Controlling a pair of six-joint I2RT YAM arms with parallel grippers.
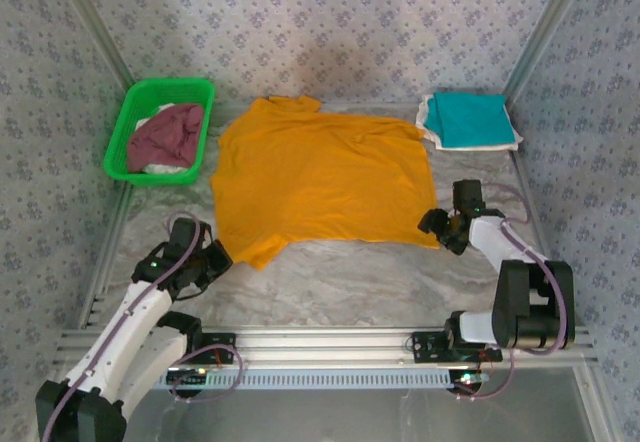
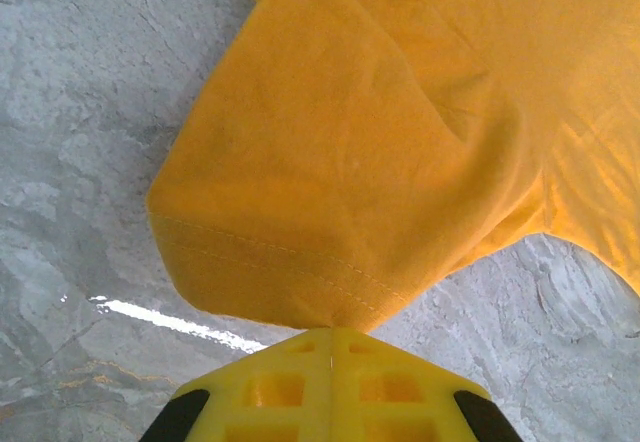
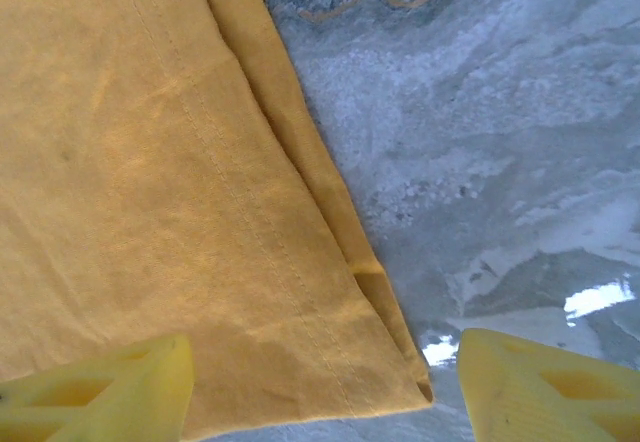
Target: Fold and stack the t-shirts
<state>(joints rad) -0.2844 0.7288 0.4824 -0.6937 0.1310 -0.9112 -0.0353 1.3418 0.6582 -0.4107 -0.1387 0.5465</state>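
Left claw [image 2: 330,334] pinched shut on orange shirt [image 1: 320,177] sleeve; right claw [image 3: 320,387] open astride hem corner. Teal shirt [image 1: 468,120] folded; orange flat, unfolded; maroon shirt [image 1: 165,134] in basket [image 1: 118,150].

overhead, two close wrist views, shared t-shirt [image 1: 320,177]

White tee [image 1: 429,122] lies mostly hidden under the teal tee [image 1: 468,119]. In the basket [image 1: 117,138], a maroon tee [image 1: 165,134] covers pale cloth [image 1: 163,168]. Orange tee [image 2: 400,112] runs off both wrist views' edges.
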